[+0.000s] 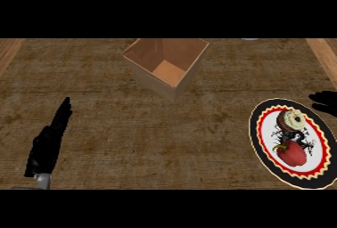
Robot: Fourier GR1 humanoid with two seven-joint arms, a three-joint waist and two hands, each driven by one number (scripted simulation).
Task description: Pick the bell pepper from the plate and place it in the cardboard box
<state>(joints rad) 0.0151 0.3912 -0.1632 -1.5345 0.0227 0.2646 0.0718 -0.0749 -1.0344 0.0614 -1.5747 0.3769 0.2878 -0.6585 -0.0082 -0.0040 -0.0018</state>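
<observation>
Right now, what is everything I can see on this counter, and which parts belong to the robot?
counter: one, brown worn wood, fills the view.
cardboard box: one, tan, open at the top, upper middle of the counter.
plate: one, white with a red, cream and black rim, lower right.
bell pepper: one, red, on the plate's near half.
doughnut: one, tan with pale icing, on the plate's far half, apart from the pepper.
pale object: one, only a sliver shows at the top edge; cannot tell what it is.
left hand: one, black, fingers straight, lower left, holding nothing.
right hand: one, black, at the right edge beside the plate, mostly cut off.
</observation>
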